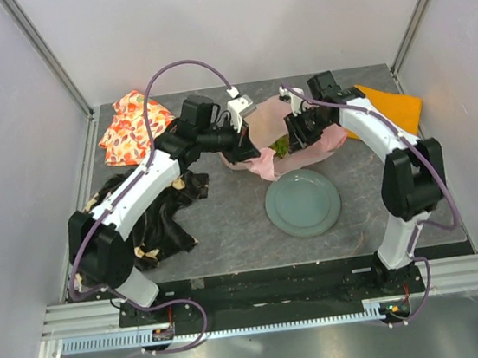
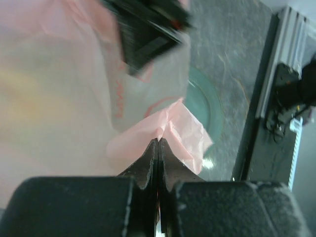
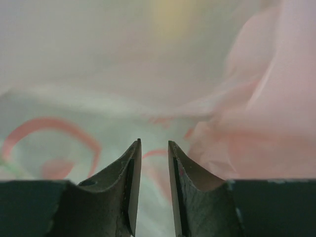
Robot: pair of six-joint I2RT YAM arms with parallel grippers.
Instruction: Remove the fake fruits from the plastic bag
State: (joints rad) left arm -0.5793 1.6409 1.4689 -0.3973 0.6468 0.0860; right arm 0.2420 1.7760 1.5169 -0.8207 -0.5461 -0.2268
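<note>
The pink plastic bag (image 1: pixel 259 161) lies crumpled at the back middle of the table, its mouth toward the plate. My left gripper (image 1: pixel 249 153) is shut on a pink fold of the bag's edge; in the left wrist view its jaws (image 2: pixel 158 140) meet on the fold (image 2: pixel 180 126). My right gripper (image 1: pixel 301 134) sits at the bag's right side; in the right wrist view its jaws (image 3: pixel 153 143) stand a little apart with the bag film (image 3: pixel 98 98) right in front. A green fruit (image 1: pixel 280 147) shows in the bag's mouth. A yellow blur (image 3: pixel 168 15) shows through the film. The other fruits are hidden.
A pale green plate (image 1: pixel 303 203) lies just in front of the bag and shows in the left wrist view (image 2: pixel 211 106). An orange cloth (image 1: pixel 394 106) lies at the back right, a floral fabric (image 1: pixel 131 128) at the back left, and a dark cloth (image 1: pixel 163 216) by the left arm.
</note>
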